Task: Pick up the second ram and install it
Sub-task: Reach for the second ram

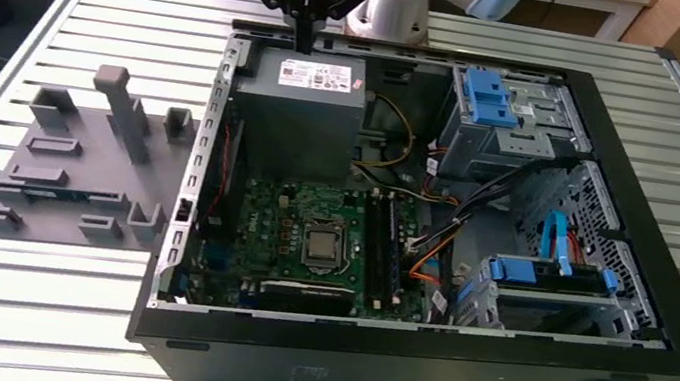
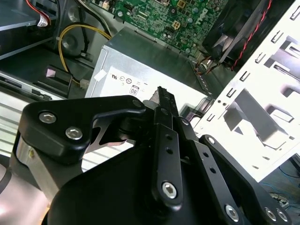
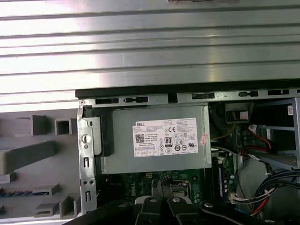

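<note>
A white label [image 3: 166, 137] crowded with small print and round marks is sitting on the grey power supply [image 3: 122, 159], a small pinkish sticker [image 3: 203, 139] beside it.

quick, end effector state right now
end effector: closed, holding nothing

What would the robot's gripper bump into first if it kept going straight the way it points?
Most likely the grey power box with the white sticker: the gripper hangs right above it, pointing down at its top. Depth is hard to judge.
</note>
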Tool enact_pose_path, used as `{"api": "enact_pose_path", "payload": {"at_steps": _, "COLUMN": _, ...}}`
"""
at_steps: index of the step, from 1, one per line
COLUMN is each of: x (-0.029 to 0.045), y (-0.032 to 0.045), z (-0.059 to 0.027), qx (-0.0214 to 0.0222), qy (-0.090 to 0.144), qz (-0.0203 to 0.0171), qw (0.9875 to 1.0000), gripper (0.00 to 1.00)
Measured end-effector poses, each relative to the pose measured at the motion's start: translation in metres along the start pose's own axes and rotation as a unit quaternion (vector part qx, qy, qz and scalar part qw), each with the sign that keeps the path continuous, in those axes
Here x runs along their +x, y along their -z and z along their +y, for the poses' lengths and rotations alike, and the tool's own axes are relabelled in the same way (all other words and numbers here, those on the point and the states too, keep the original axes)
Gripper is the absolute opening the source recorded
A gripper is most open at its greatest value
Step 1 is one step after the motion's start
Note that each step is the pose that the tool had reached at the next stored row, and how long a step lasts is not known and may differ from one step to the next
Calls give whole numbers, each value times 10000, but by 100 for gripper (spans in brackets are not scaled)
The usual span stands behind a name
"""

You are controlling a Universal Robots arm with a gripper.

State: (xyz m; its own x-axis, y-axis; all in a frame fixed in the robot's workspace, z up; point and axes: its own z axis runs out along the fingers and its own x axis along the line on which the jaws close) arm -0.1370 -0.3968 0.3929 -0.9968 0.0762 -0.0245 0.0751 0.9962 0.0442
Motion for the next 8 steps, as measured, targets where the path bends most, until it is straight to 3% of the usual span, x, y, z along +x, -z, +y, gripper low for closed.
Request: {"api": "enact_pose_path", "payload": {"at_steps": 8, "x": 25, "y": 0, "z": -2, "qx": 0, "qy": 0, "qz": 0, "qw": 10000, "gripper": 11}}
